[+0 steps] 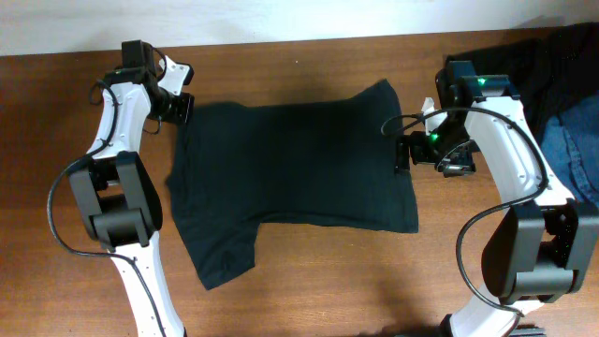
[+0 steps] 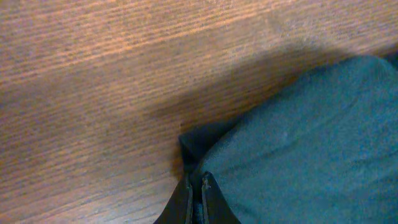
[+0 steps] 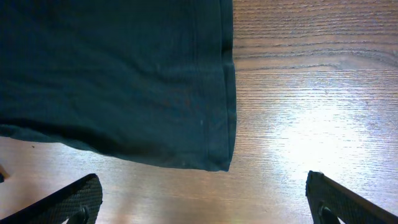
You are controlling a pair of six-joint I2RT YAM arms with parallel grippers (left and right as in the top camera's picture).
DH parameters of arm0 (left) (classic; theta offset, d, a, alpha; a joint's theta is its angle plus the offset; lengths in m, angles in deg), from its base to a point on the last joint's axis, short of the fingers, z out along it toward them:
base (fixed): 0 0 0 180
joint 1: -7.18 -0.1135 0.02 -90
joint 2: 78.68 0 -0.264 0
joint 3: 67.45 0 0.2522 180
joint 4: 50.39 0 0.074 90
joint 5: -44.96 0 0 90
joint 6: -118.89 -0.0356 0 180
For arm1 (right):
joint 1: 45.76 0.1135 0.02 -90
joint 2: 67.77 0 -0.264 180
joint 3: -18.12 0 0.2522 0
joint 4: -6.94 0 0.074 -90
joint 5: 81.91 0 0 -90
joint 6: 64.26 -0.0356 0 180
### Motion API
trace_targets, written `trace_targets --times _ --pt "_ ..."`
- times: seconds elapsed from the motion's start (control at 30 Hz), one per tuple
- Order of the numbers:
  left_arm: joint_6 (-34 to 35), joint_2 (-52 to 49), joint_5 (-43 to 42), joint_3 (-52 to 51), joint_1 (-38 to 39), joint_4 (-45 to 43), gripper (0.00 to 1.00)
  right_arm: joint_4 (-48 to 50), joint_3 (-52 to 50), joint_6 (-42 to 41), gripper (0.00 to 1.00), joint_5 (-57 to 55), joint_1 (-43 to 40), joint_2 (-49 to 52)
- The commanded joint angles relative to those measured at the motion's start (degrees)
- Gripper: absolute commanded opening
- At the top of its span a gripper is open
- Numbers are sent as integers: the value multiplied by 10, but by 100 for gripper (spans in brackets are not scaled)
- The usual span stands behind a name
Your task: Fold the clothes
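On wood-grain table [image 1: 328,281], black T-shirt [image 1: 290,164], spread flat

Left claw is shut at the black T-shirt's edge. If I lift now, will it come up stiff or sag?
Probably floppy: the T-shirt lies flat with soft wrinkles and bunches where the left claw pinches it. Lifted, it likely drapes and drags across the table rather than rising whole. It looks thin, so probably light.
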Motion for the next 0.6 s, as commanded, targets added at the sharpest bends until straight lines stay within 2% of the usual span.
trace_targets --times 0.0,0.3,0.43,0.57 --pt "8 -9 -7 12 0 9 1 2 -2 -2 99 5 3 -13" --pt "9 2 -7 13 0 42 1 2 -2 -3 99 5 3 -13" --pt "45 21 -7 13 3 43 1 2 -2 -2 99 5 3 -13" --pt "45 41 -6 13 14 43 1 2 -2 -2 99 5 3 -13"
